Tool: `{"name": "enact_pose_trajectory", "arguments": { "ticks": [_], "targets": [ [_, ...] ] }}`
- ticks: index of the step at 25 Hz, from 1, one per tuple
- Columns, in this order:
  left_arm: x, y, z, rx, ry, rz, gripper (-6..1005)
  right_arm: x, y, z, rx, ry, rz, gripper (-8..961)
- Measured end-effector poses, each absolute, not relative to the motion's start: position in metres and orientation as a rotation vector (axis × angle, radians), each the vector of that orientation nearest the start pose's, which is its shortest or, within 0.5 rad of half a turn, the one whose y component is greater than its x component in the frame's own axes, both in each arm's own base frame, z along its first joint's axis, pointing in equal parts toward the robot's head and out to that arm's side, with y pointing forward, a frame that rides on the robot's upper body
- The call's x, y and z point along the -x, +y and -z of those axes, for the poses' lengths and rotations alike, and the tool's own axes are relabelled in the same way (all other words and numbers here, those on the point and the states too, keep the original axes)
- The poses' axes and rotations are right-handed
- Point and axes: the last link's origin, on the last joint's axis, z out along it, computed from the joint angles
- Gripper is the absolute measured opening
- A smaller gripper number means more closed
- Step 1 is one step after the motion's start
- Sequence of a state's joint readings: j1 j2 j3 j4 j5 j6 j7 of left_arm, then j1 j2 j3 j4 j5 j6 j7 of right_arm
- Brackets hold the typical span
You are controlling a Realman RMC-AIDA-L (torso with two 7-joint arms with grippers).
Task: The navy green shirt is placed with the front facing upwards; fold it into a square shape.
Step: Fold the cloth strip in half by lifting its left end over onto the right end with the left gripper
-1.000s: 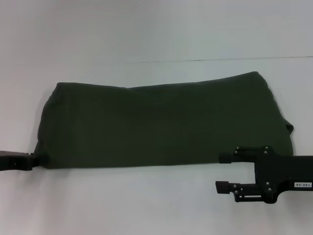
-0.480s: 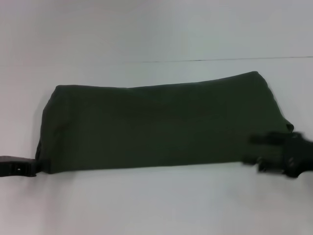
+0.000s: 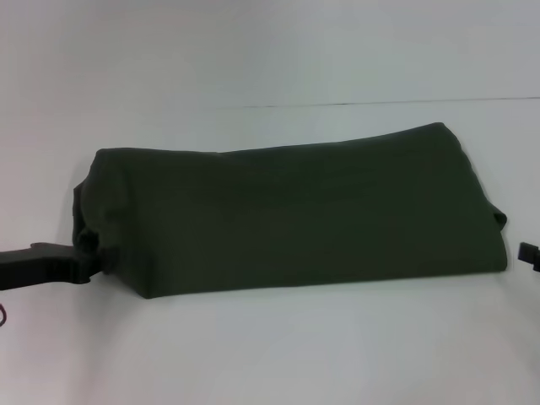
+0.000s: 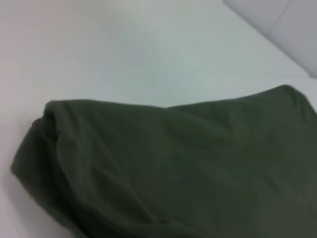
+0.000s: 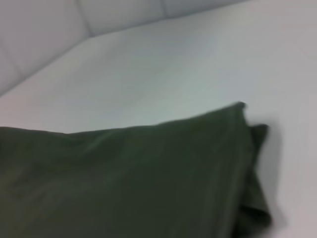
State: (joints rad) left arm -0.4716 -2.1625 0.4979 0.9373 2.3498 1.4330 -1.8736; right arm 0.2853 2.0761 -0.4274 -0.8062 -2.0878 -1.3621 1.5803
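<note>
A dark olive-green shirt, the navy green shirt [image 3: 291, 215], lies across the middle of the head view as a long, low band on a pale table [image 3: 270, 354], already folded lengthwise so that no lettering, collar or sleeve shows. Its top edge slopes up toward the right of the frame, and a small flap of cloth sticks out at the far right end. At the lower left of the frame the left gripper [image 3: 94, 256] reaches in from the edge and meets the shirt's left end, where the cloth looks bunched and slightly lifted around its tip; it appears to be pinching that corner, though the fingers themselves are hidden against the dark fabric. At the right edge of the frame only a sliver of the right gripper [image 3: 529, 251] shows, just beside the shirt's right end and apart from it, and whether its claw is wide or narrow cannot be told. The wrist views show only the shirt's two ends from close by. The step in hand seems to be the crosswise fold that shortens the band into a square. The next move likely calls for carrying the left end over toward the right, keeping the edges lined up.
</note>
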Motion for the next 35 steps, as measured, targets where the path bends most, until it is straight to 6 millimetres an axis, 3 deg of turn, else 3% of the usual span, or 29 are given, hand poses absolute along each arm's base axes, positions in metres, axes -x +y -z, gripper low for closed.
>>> {"name": "enact_pose_trajectory", "arguments": {
  "ticks": [7, 17, 27, 35],
  "targets": [
    [0.311, 0.327, -0.029, 2.354, -1.222, 0.418, 7, -0.393, 0.278, -0.059, 2.031, 1.184, -0.503, 761],
    [0.311, 0.329, -0.031, 2.345, -1.209, 0.424, 7, -0.382, 0.295, -0.045, 2.048, 1.188, -0.548, 760],
    [0.310, 0.333, -0.033, 2.330, -1.196, 0.436, 7, -0.379, 0.303, -0.059, 2.071, 1.230, -0.535, 761],
    [0.307, 0.334, -0.036, 2.321, -1.185, 0.470, 6, -0.383, 0.303, -0.059, 2.080, 1.258, -0.489, 760]
  ]
}}
